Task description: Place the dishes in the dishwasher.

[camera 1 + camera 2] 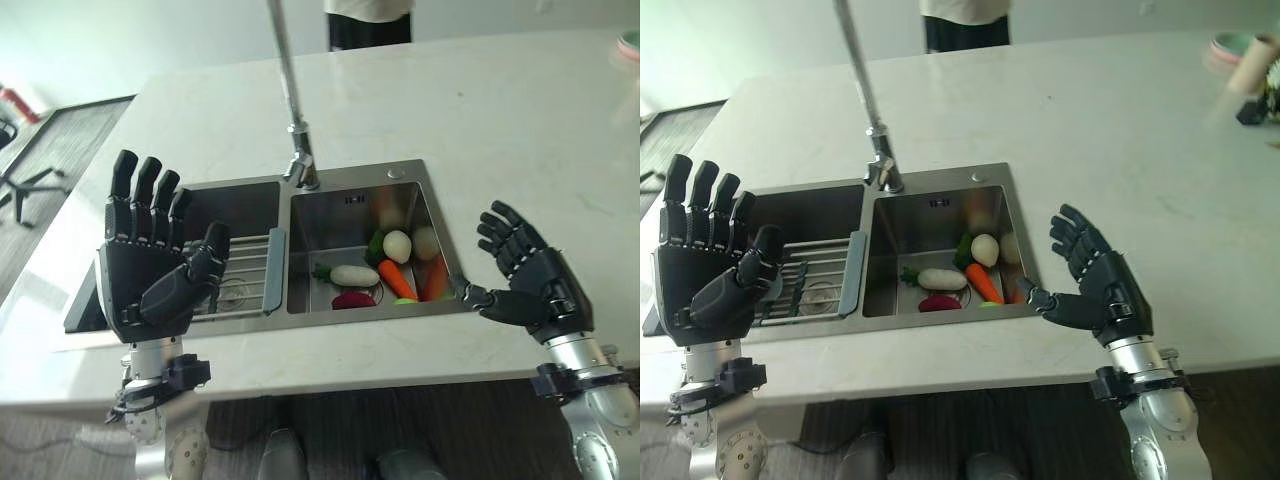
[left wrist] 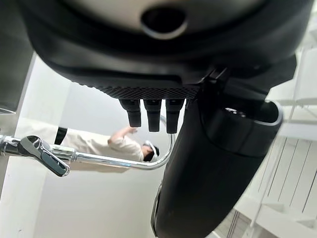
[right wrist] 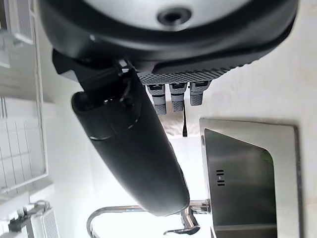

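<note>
Big pale marble-look counter (image 1: 500, 110) takes up most of the scene, smooth, with faint veining. Set into it is a brushed-steel double sink (image 1: 405, 175), square-cornered, and I'll place everything else off that.

Sink's right basin (image 1: 330, 225) holds toy veg: a white egg-shaped one (image 1: 397, 246), a white radish-looking one (image 1: 354, 275), an orange carrot (image 1: 397, 279), a dark red piece (image 1: 352, 300) at the near wall, plus some green bits I can't make out. The left basin (image 1: 235, 205) has a wire rack (image 1: 240, 262) with a grey end bar (image 1: 274, 270) laid across it, right against the divider. I can't spot any actual dishes in either basin, and no dishwasher I can pick out.

A chrome faucet (image 1: 290, 90) rises from the sink's back edge at the divider, with a tall thin neck and a lever at the base.

The left hand (image 1: 150, 270) is held up over the sink's left basin, fingers straight and spread, thumb angled across the palm, holding nothing. The right hand (image 1: 530, 280) hovers just off the sink's right rim, palm sideways, fingers loosely fanned, also empty.

Beyond the sink, at the counter's far edge, a person (image 1: 368, 22) in a light top and dark trousers. Far right of the sink are a pale bowl and a cardboard-coloured roll (image 1: 1250, 62), both blurry. No readable writing anywhere.
</note>
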{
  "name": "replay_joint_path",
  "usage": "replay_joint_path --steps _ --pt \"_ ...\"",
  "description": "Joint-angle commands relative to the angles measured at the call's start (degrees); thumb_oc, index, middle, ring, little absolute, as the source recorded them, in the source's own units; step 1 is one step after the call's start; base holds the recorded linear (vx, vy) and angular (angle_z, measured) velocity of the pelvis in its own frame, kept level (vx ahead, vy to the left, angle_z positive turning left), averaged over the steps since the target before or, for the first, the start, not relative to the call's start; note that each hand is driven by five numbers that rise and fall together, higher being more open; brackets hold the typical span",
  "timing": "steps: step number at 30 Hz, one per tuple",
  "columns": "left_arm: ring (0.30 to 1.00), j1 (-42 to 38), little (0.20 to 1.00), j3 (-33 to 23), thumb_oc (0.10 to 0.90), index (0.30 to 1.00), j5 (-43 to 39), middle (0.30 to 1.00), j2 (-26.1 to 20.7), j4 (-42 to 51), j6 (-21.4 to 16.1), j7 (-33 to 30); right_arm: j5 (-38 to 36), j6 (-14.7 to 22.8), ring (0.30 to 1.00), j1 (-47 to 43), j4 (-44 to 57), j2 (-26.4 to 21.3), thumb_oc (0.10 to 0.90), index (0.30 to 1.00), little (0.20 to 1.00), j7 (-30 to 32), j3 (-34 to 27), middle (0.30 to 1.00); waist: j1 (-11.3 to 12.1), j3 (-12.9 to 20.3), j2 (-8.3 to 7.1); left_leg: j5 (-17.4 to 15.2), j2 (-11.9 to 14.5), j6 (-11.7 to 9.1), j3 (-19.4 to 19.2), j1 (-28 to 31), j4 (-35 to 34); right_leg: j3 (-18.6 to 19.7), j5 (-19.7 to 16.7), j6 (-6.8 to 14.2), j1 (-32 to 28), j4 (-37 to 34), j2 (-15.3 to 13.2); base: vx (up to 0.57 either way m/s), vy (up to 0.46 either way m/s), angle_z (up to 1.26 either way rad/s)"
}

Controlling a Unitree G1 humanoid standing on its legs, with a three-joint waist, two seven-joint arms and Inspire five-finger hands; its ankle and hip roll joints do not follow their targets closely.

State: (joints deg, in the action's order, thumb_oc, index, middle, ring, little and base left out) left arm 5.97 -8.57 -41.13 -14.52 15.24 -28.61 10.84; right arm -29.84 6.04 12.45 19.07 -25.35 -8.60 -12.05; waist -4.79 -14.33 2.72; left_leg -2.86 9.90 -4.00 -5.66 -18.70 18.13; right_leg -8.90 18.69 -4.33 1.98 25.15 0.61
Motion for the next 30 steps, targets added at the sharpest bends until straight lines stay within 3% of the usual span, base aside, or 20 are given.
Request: replay_joint_path --steps 1,2,5,8,9,11,15,22,24,28,30 --pt "0.900 -1.8 0.900 -2.2 0.800 0.900 -2.3 0.900 -5.6 8.8 -5.0 2.3 -2.4 5.4 0.900 -3.9 8.0 1.0 0.800 0.900 0.900 -0.3 -1.2 0.900 1.9 3.2 -2.26 -6.6 0.1 -2.5 -0.5 8.3 -0.9 2.9 -6.0 14.6 1.1 -8.0 -12.2 0.11 0.391 0.39" --pt "0.900 -2.9 0.900 -2.6 0.800 0.900 -2.6 0.900 -6.1 9.3 -4.1 3.5 -1.9 5.8 0.900 -3.0 8.3 2.1 0.800 0.900 0.900 0.5 -1.8 0.900 1.8 3.3 -2.94 -7.6 -1.3 -1.8 -1.1 9.2 -0.9 1.9 -7.6 15.7 1.6 -8.0 -14.2 0.08 0.334 0.49" --pt "0.900 -3.2 0.900 -3.6 0.800 0.900 -2.8 0.900 -6.9 10.1 -3.6 3.5 -2.8 4.9 0.900 -3.7 7.7 3.4 0.800 0.900 0.900 0.2 -1.6 0.900 2.9 3.4 -3.83 -8.9 -3.0 -0.1 -2.1 10.0 -0.9 -2.4 -9.5 16.1 1.6 -8.0 -16.8 0.06 0.331 0.38" --pt "0.900 -3.1 0.900 -4.1 0.800 0.900 -1.6 0.900 -7.2 11.0 -3.5 2.7 -1.6 4.2 0.900 -5.4 7.3 4.1 0.800 0.900 0.900 -0.6 0.1 0.900 4.8 3.4 -4.10 -9.0 -2.7 0.5 -3.6 9.9 -0.9 -7.2 -10.1 15.8 1.2 -8.0 -17.8 -0.02 0.125 -0.17" --pt "0.900 -3.7 0.900 -3.4 0.800 0.900 0.1 0.900 -7.8 11.2 -3.8 2.0 -1.0 4.2 0.900 -6.7 7.1 4.1 0.800 0.900 0.900 0.5 1.3 0.900 5.4 3.2 -4.41 -9.5 -2.9 1.0 -4.1 10.1 -0.9 -8.2 -9.6 15.6 1.6 -8.0 -16.8 -0.08 0.044 -0.48" --pt "0.900 -5.8 0.900 -2.2 0.800 0.900 1.2 0.900 -8.7 10.9 -4.4 2.1 -0.9 4.6 0.900 -7.5 6.8 3.6 0.800 0.900 0.900 1.9 1.6 0.900 5.2 3.1 -4.64 -9.1 -3.8 1.6 -3.1 9.0 -0.9 -6.3 -9.5 14.8 3.6 -8.0 -14.5 -0.08 -0.027 -0.55" --pt "0.900 -6.8 0.900 -1.4 0.800 0.900 2.5 0.900 -8.5 11.7 -3.4 4.0 -1.0 5.9 0.900 -8.1 5.7 2.6 0.800 0.900 0.900 2.8 2.0 0.900 6.1 3.3 -4.90 -8.6 -4.3 2.0 -3.1 8.0 -0.9 -5.7 -9.7 14.7 4.3 -8.0 -13.6 -0.04 -0.099 0.37" --pt "0.900 -5.1 0.900 -2.3 0.800 0.900 1.5 0.900 -10.3 11.6 5.0 7.2 -1.3 5.5 0.900 -8.4 5.4 1.8 0.800 0.900 0.900 2.3 1.8 0.900 7.0 4.4 -4.35 -9.0 -3.8 1.5 -4.3 8.9 -0.9 -7.3 -8.5 14.2 4.4 -8.0 -13.1 -0.02 -0.126 0.06" --pt "0.900 -4.2 0.900 -2.7 0.800 0.900 1.6 0.900 -10.2 11.4 4.8 6.2 -0.8 5.1 0.900 -8.4 5.0 1.9 0.800 0.900 0.900 2.3 2.1 0.900 7.0 4.8 -3.87 -9.1 -3.5 1.3 -4.5 9.3 -0.9 -7.3 -8.1 13.8 4.2 -8.0 -12.7 0.01 -0.110 -0.02" --pt "0.900 -1.7 0.900 -4.8 0.800 0.900 15.4 0.900 -12.5 10.8 1.4 -1.4 -1.3 4.2 0.900 -7.0 5.2 0.9 0.800 0.900 0.900 1.5 1.0 0.900 7.0 5.4 -2.87 -9.1 -2.9 0.6 -4.5 9.9 -0.9 -8.1 -7.0 13.1 3.3 -8.0 -12.2 -0.01 -0.100 0.03" --pt "0.900 -0.6 0.900 -6.2 0.800 0.900 17.3 0.900 -14.6 10.0 1.0 -3.8 -1.5 3.7 0.900 -6.9 5.1 -0.1 0.800 0.900 0.900 1.5 0.7 0.900 7.1 5.7 -2.48 -9.2 -2.8 0.3 -4.3 10.2 -0.9 -8.3 -6.5 13.0 2.8 -8.0 -12.1 0.00 -0.018 0.03"
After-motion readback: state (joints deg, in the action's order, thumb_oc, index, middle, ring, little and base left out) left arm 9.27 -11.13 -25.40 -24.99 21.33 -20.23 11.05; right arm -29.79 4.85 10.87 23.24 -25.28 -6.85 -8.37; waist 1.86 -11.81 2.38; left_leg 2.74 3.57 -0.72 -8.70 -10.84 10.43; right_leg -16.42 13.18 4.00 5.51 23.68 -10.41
